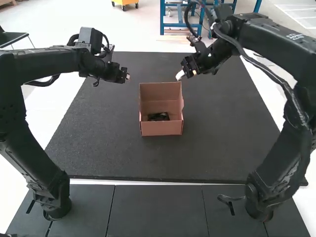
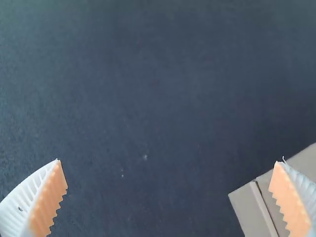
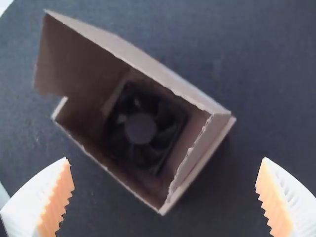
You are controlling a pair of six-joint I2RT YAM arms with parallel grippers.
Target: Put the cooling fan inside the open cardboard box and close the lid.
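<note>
The fan (image 1: 159,117) lies flat on the floor of the box (image 1: 161,127), its dark round hub facing up in the right wrist view (image 3: 140,128), with the cardboard walls close around it. The box is open: its lid (image 1: 160,91) stands upright along the far side, and in the right wrist view the lid (image 3: 79,69) rises as a broad bare panel beside the fan. The box sits near the middle of a dark mat (image 1: 98,138), which covers most of the table (image 1: 34,113). The right gripper (image 1: 181,74) hangs above the mat just beyond the lid's far right corner, clear of the cardboard. Its white ribbed fingers with orange pads are spread wide, and from its wrist camera the gripper (image 3: 164,159) looks down into the box between them. The left gripper (image 1: 123,75) hangs over the mat to the left of the box and a little beyond it, apart from the cardboard. In the left wrist view the gripper (image 2: 169,163) is also spread wide and holds nothing, with bare mat between its fingers (image 2: 47,197) and a corner of the box (image 2: 252,207) next to one of them.
</note>
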